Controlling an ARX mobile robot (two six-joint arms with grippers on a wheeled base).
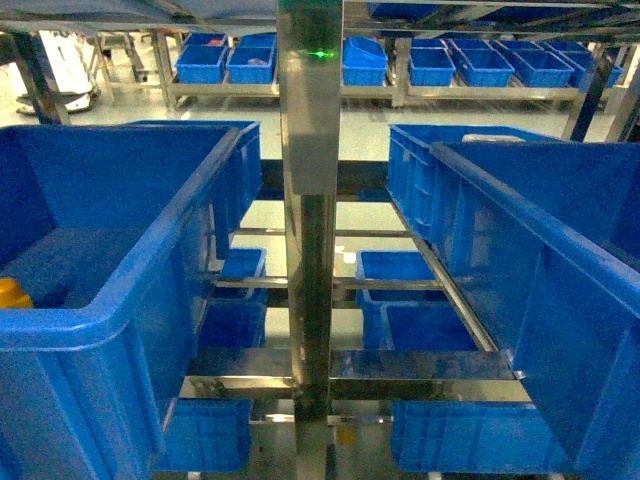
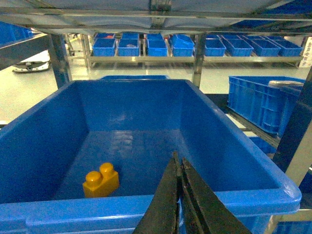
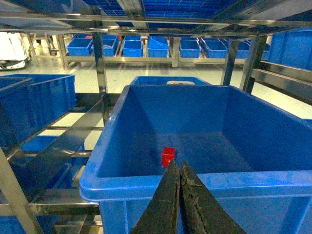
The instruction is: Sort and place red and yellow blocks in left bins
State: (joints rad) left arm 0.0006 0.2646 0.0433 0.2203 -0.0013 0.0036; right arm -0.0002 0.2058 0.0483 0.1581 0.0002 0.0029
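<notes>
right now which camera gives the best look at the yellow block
The left wrist view. There the yellow block lies whole on the floor of the left bin, both studs visible. The head view catches only a sliver of it at the picture's left edge, inside the same bin. The right wrist view does not show it.

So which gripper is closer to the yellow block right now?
Left. The left gripper hangs over the near rim of the bin holding the yellow block; the right gripper hangs at a different bin.
</notes>
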